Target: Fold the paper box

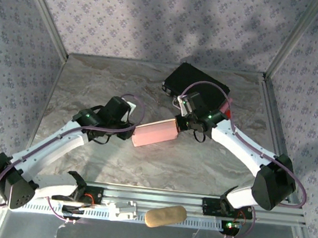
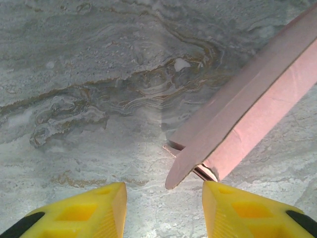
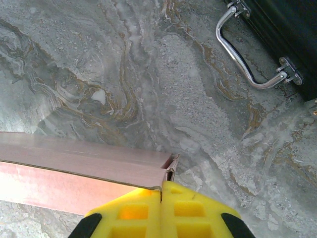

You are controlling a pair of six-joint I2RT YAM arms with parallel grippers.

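We see walls with small purple flowers around a grey, marble-looking worktop [image 1: 94,89]. The paper box [image 1: 154,133] is near the middle of the top view, a slim pink shape that tilts up a little to the right. It is between the two arms. The left pincer [image 1: 129,128] is at the box's left end. In the left wrist view its yellow fingers [image 2: 104,210] stand apart at the bottom of the frame, and the box's open end [image 2: 198,158] sits just above the gap between them. We cannot tell if the right finger touches it. The right pincer [image 1: 180,124] is at the box's right end. In the right wrist view its yellow fingers [image 3: 190,210] are pressed together on a thin pink edge of the box [image 3: 171,166]. A black case [image 1: 195,84] with a shiny metal handle [image 3: 237,57] lies in the upper middle of the top view, just above the right arm.
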